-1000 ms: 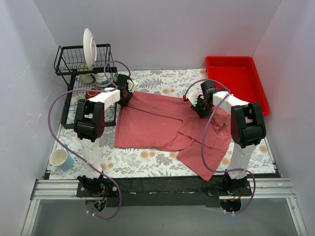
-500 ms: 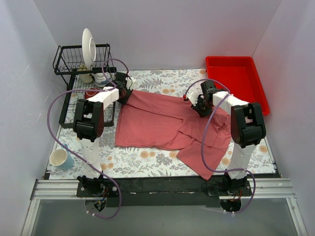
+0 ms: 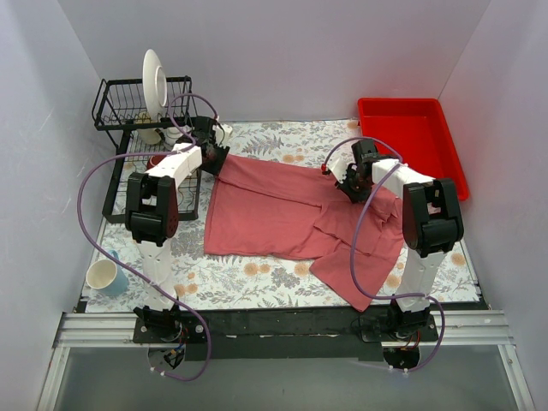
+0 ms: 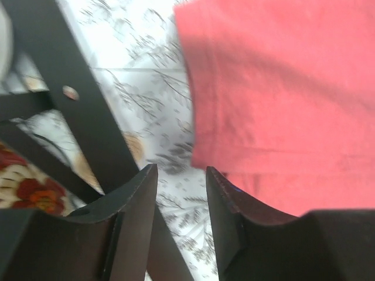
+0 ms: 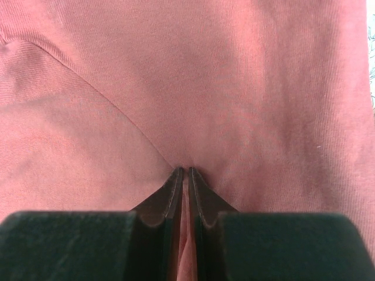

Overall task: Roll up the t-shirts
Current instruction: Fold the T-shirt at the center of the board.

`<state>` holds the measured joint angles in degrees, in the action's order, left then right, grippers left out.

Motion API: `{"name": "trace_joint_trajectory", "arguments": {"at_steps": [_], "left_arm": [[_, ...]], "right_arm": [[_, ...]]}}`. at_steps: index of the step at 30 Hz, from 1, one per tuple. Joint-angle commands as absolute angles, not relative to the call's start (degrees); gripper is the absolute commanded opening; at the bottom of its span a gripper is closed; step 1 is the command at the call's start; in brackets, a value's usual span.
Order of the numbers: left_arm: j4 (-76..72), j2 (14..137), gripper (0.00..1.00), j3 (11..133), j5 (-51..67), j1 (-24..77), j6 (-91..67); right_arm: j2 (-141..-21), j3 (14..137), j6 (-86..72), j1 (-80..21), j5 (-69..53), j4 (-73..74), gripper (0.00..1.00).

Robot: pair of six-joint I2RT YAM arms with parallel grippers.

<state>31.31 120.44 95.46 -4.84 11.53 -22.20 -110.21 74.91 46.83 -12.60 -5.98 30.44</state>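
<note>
**T-shirt spread out, rolling not yet begun**
Top view: the t-shirt lies across the middle of the table, its near-right part rumpled. Left wrist view: the left jaws stand apart and empty, just off the shirt's far-left corner, beside the dish rack. Right wrist view: the right jaws are clamped on a pinch of cloth, probably to tug it flat.

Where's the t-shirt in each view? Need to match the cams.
Top external: t-shirt spread across the centre.
Left wrist: upper right, its corner above the open left pincer.
Right wrist: fills the frame, right pincer shut on a fold.
Landmark: black rack, also left wrist.
</note>
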Motion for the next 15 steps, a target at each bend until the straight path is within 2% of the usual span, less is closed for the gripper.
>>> {"name": "trace_joint_trajectory", "arguments": {"at_steps": [1,10,15], "left_arm": [[36.82,120.58,0.40,98.78,-0.27,11.51,-23.99],[37.53,124.98,0.40,102.30,-0.09,11.51,-24.43],[41.31,128.32,0.31,107.04,2.11,11.60,-24.87]], "right_arm": [[-111.62,75.85,46.76,-11.87,-4.92,30.23,0.15],[-111.88,76.11,46.67,-11.95,-5.36,30.32,0.15],[-111.80,76.20,46.67,-11.87,-5.27,30.32,0.15]]}}
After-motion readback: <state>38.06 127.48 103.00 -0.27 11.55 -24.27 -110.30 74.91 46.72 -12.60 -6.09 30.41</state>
